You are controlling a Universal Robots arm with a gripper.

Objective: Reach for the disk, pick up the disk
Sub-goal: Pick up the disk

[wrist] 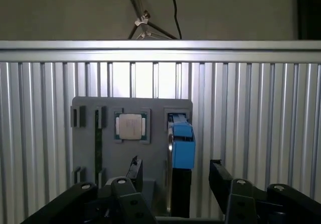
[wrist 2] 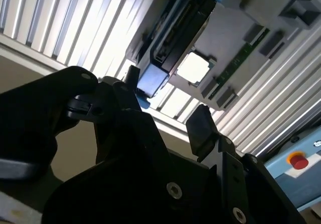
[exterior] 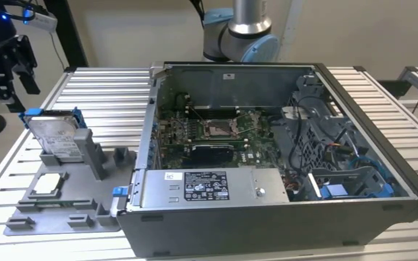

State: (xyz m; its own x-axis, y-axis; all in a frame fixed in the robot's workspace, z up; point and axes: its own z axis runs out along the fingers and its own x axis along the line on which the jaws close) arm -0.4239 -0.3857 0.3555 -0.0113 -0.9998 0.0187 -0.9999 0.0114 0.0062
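disk (exterior: 53,133): upright on edge in the grey fixture (exterior: 63,215), far end, at the exterior view's left.
gripper (wrist: 175,168): fingers spread wide, empty, hovering above the disk.
chip (exterior: 49,184): flat in the fixture, nearer.
computer case (exterior: 267,217): open, right of the fixture.

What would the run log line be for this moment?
phase: reach | gripper: open, over disk, no contact | disk: upright in grey fixture slot | held: nothing
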